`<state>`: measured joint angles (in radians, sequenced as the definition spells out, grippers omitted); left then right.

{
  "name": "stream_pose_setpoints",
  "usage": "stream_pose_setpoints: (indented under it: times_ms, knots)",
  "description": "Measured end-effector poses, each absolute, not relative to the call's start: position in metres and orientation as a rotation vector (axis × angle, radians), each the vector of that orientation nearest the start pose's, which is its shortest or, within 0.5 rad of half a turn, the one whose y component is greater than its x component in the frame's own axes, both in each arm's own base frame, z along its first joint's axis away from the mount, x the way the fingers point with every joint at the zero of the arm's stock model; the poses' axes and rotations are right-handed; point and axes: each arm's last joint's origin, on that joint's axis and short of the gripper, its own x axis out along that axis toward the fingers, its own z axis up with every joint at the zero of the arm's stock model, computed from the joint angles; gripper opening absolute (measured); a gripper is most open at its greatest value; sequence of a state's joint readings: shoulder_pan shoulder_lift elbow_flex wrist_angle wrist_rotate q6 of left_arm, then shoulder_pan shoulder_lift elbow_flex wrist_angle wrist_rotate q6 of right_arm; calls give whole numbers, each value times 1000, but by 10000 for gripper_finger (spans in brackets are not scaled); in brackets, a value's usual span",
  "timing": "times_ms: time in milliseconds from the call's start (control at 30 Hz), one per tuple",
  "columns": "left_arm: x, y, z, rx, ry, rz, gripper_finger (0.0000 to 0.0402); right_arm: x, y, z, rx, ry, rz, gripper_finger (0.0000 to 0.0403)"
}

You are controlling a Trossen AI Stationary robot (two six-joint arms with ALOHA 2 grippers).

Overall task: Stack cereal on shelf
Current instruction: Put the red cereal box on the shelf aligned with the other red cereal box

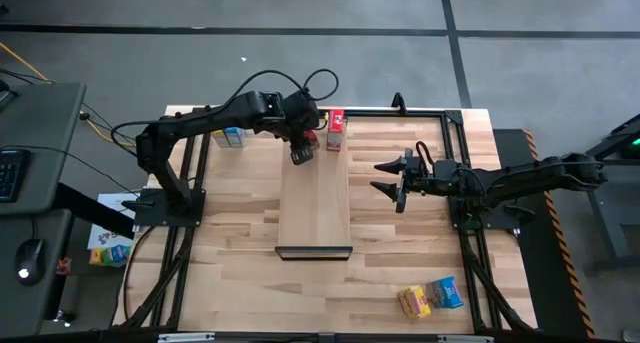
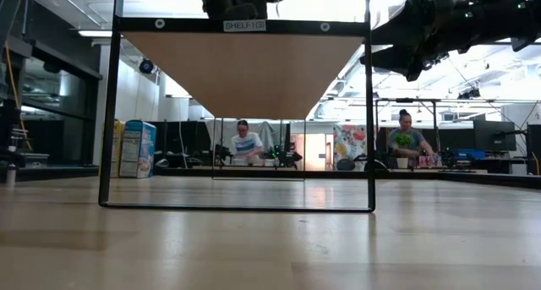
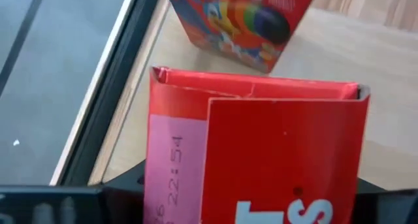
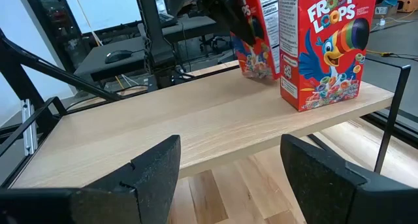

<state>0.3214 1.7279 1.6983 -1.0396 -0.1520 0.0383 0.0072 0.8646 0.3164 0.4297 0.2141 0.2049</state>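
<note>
One red cereal box (image 4: 326, 48) stands upright on its base at the far end of the pale-wood shelf (image 1: 315, 208). The same box shows in the high view (image 1: 336, 130). Just beside it is a second red box (image 4: 256, 34), tilted, with my left gripper (image 1: 303, 151) shut on it from above. A blue and a yellow box (image 1: 232, 136) stand on the table's far left. Another yellow and blue pair (image 1: 432, 296) lies at the near right. My right gripper (image 4: 228, 168) waits open at the shelf's right side, holding nothing. My left gripper has the red box's top end (image 3: 157, 185) between its two fingers, one on each side. The fingers (image 3: 121, 188) slant down from above and from the table's left. The box leans, with its lower end (image 4: 258, 72) down at the shelf board beside the standing box.
The shelf's black lip (image 1: 313, 251) faces the near edge, and its black frame (image 2: 237, 207) stands on the striped tabletop. Black rails run round the table (image 1: 455, 143). The rest of the shelf board (image 4: 196, 126) lies bare. People sit at desks in the room beyond (image 2: 247, 142).
</note>
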Motion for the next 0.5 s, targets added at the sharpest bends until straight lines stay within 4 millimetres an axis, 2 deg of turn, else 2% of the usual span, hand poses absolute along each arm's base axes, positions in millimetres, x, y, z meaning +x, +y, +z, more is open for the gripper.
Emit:
stream_pose_setpoints:
  times_ms: [267, 500]
  knots:
    - [335, 116, 333, -64, 1075, 411, 242, 184, -5, 217, 189, 97, -218, 256]
    - [328, 117, 344, -68, 1048, 422, 253, 184, -5, 216, 189, 98, -218, 256]
